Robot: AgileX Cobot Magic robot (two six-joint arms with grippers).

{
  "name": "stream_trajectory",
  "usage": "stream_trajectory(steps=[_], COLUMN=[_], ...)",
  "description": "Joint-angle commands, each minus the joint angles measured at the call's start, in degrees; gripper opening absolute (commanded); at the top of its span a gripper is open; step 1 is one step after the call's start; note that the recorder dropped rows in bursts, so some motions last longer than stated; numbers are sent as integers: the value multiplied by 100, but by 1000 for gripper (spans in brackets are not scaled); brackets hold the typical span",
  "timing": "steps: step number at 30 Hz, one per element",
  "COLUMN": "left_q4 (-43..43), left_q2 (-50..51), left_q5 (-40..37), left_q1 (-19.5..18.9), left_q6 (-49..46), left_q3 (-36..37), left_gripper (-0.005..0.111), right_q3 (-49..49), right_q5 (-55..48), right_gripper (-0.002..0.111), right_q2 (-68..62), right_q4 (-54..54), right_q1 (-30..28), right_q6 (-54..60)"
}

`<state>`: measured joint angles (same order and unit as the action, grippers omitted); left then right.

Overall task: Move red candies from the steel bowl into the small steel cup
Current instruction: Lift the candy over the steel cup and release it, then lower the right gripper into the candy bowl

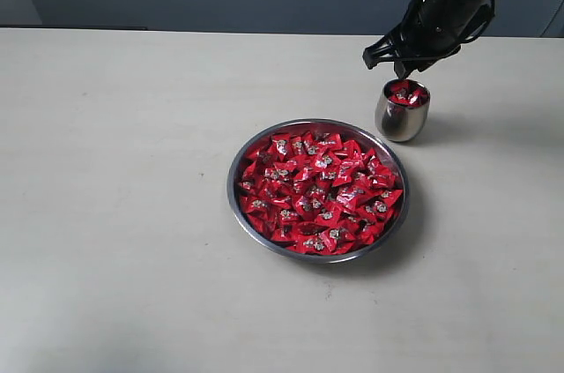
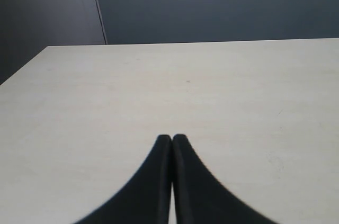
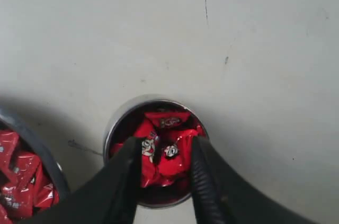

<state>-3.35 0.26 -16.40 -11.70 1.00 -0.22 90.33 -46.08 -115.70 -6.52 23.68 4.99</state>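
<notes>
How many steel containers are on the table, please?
2: the steel bowl in the middle, full of red candies, and the small steel cup beside its far right rim, below the right gripper.

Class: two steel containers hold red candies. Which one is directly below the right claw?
The small rounded steel cup, beside the wide shallow steel bowl; the right claw hangs over its mouth.

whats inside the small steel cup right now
Red candies in shiny wrappers, piled close to the rim of the small steel cup. The pile covers the cup's bottom and any candies lower down. The right pincer hangs open just above.
</notes>
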Motion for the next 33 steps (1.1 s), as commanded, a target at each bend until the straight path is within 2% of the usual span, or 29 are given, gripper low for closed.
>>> stream_trajectory(steps=[1, 9, 11, 14, 16, 24, 33], left_q4=[-33, -33, -33, -33, -33, -33, -33], left_q2=[-26, -26, -26, -26, -26, -26, -26], left_q5=[10, 10, 10, 10, 10, 10, 10], left_q1=[42, 42, 42, 42, 42, 42, 42], left_q6=[15, 15, 15, 15, 15, 15, 15], left_q3=[22, 22, 22, 22, 22, 22, 22], left_gripper=[0, 0, 0, 0, 0, 0, 0], right_q3=[43, 76, 76, 76, 76, 76, 76], right_q5=[-7, -170, -249, -649, -804, -831, -1126], right_gripper=[32, 32, 32, 32, 32, 32, 32], right_q2=[0, 107, 228, 265, 223, 9, -425], right_q4=[-68, 37, 580, 1840, 2204, 2222, 2674], right_q1=[-32, -32, -32, 56, 251, 876, 956], right_q6=[-10, -101, -82, 633, 1073, 1095, 1084])
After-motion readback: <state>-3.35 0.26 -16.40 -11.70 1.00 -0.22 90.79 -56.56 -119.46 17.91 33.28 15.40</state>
